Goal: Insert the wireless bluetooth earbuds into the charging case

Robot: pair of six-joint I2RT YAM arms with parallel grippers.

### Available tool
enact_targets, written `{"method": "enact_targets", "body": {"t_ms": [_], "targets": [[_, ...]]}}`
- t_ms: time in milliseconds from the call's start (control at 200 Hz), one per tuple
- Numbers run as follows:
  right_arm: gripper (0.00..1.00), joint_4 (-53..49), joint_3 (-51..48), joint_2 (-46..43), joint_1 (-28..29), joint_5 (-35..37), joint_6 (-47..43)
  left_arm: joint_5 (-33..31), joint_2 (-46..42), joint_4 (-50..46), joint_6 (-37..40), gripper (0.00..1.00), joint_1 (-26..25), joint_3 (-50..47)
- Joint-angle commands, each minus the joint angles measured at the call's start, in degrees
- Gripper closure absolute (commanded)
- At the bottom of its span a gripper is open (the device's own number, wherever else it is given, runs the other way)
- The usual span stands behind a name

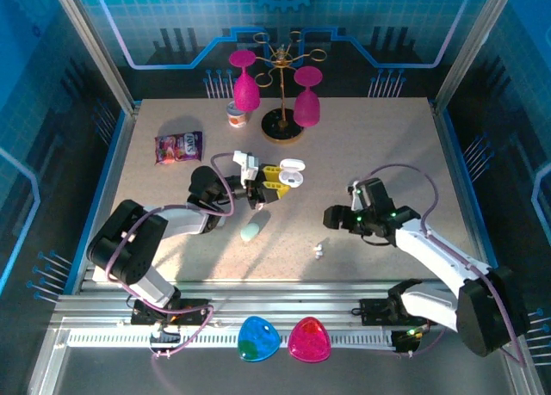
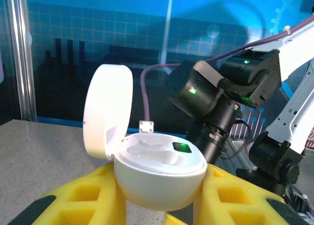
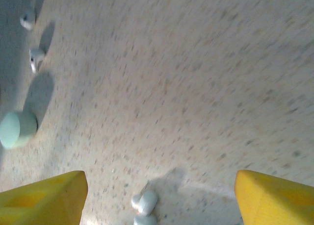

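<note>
Speckled beige table (image 1: 387,154); blue-lit enclosure walls around it. Earbuds (image 1: 319,250): two tiny glossy white buds, touching, lying toward the table's near edge, right of centre. The pair lines up roughly near-to-far; stem direction too small to tell. Right gripper (image 3: 161,178) hangs over them, yellow fingers spread wide, empty. Farther in, left gripper (image 2: 159,198) clamps the white charging case (image 2: 157,168), lid upright.

The charging case (image 1: 293,176) sits in the left tool (image 1: 280,182); earbuds (image 1: 319,250) lie on the tabletop (image 1: 387,145) before it, right of the open case (image 1: 251,231).
</note>
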Motion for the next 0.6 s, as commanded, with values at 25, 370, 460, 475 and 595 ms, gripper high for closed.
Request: {"method": "enact_targets", "body": {"t_ms": [25,370,460,475,595], "targets": [[0.29,0.04,-2.97,-0.74,4.85,-1.02,5.48,1.12,-1.8,2.36,1.56,0.78,0.82,-0.83],[0.46,10.1,-8.64,1.79,8.77,-5.34,12.35,1.7,-1.11,2.3,1.21,0.78,1.0,0.49],[0.5,12.73,-8.77,3.58,8.81,-6.23,12.29,1.9,-1.2,2.34,1.03,0.78,1.0,0.53],[0.5,12.99,-8.77,4.01,8.79,-6.29,12.25,1.91,-1.25,2.34,1.14,0.77,0.99,0.49],[0.53,13.68,-8.13,6.19,8.82,-6.55,11.79,1.99,-1.61,2.29,1.12,0.78,0.95,-0.03]]}}
